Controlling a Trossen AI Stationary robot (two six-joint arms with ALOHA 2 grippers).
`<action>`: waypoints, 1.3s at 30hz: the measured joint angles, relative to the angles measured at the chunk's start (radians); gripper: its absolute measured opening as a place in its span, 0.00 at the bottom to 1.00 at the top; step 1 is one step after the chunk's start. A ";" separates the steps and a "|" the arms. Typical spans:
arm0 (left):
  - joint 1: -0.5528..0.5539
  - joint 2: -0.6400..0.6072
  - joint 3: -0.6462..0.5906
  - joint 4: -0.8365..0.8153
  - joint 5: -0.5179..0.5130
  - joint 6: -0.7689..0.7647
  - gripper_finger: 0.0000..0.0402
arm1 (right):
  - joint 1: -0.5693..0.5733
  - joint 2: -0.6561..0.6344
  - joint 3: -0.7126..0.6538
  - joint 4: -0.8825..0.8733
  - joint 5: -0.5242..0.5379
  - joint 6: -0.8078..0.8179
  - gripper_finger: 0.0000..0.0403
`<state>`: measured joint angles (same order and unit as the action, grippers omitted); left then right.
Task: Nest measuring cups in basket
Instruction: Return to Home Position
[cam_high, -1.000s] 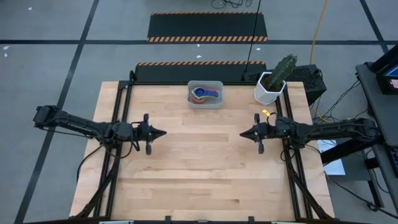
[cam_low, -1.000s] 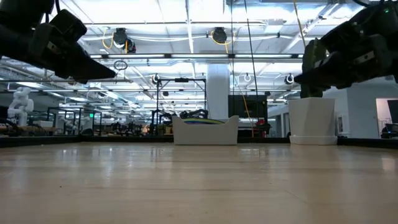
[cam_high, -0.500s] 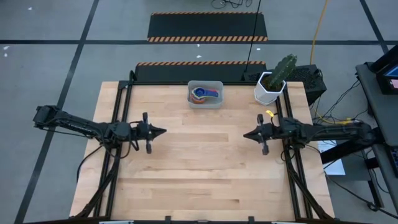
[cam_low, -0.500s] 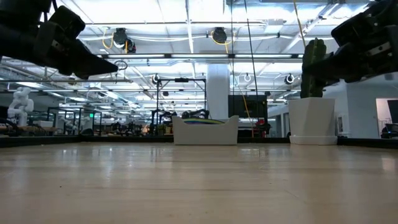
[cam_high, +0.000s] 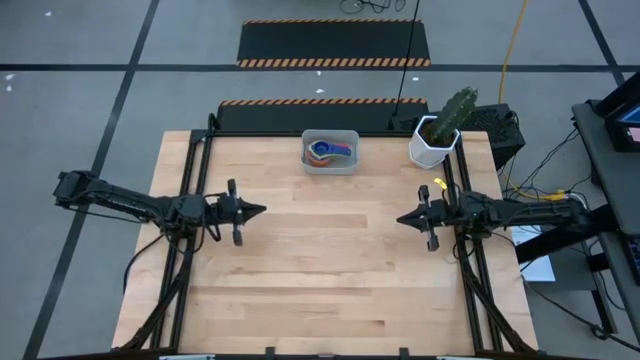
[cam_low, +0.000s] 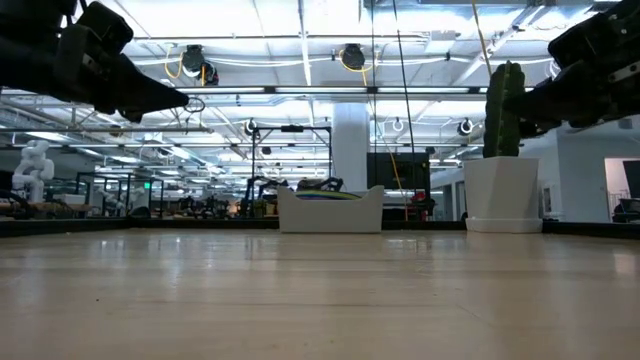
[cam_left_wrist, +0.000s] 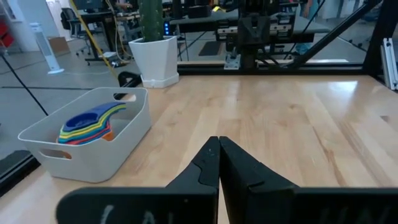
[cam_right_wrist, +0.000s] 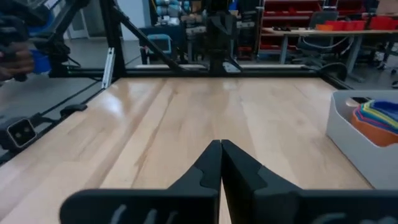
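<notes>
The measuring cups (cam_left_wrist: 87, 124) lie stacked one inside another in the light grey basket (cam_high: 330, 152), which stands at the middle of the table's far edge; they also show in the right wrist view (cam_right_wrist: 376, 121). My left gripper (cam_high: 262, 211) hovers shut above the table's left side, pointing level toward the right. My right gripper (cam_high: 400, 220) hovers shut above the right side, pointing level toward the left. Neither has anything between its fingers (cam_left_wrist: 217, 155), and both are well clear of the basket (cam_left_wrist: 81, 155).
A white faceted pot with a green cactus (cam_high: 440, 135) stands at the table's far right corner, beside the basket. Black frame rails (cam_high: 190, 200) run along the table's left and right edges. Bare wood lies between the two grippers.
My right gripper has drawn back toward the table's right edge and slightly toward the near edge, staying shut and level. My left gripper has risen slightly.
</notes>
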<state>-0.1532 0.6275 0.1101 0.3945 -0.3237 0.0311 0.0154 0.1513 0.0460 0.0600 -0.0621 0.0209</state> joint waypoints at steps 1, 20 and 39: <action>0.000 -0.006 0.000 -0.005 0.000 0.000 0.01 | 0.015 -0.012 0.000 -0.016 0.011 0.003 0.00; -0.005 -0.071 0.000 -0.033 0.009 -0.006 0.01 | 0.058 -0.150 0.002 -0.035 -0.042 -0.052 0.00; -0.017 -0.074 0.000 -0.035 0.009 -0.007 0.01 | 0.058 -0.147 0.002 -0.062 -0.040 -0.050 0.00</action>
<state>-0.1703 0.5537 0.1101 0.3595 -0.3149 0.0240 0.0731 0.0044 0.0479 -0.0017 -0.1017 -0.0295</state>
